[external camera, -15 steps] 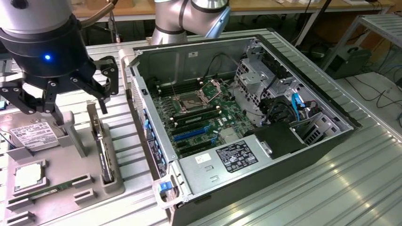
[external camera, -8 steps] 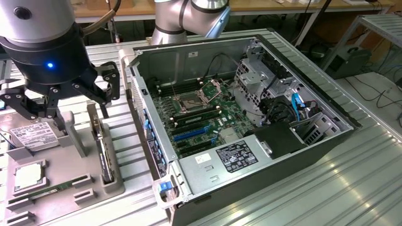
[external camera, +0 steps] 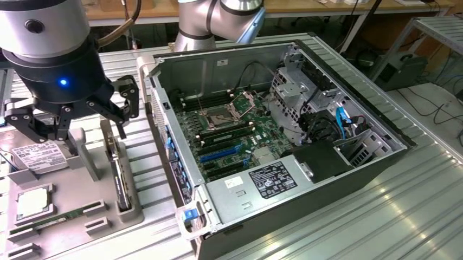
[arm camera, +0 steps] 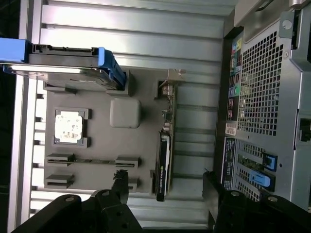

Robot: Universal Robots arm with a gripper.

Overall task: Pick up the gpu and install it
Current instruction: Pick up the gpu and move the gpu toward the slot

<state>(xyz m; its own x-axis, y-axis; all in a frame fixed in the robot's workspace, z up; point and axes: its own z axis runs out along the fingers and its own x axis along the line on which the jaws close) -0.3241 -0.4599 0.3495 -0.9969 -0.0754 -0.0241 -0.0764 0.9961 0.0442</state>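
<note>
Your claw is spread wide and holds nothing. The gpu stands on edge in the grey tray, just beside the open computer case. The claw hangs above the card without touching it, and the wrist view shows the card between the fingers.

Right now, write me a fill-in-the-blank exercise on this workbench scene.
1. The end effector hangs over the gray holder with its jaws ____.
2. The graphics card stands on its ____ in that holder.
3. The hard drive beside it bears a ____ label.
Missing words: open; edge; white.
</note>
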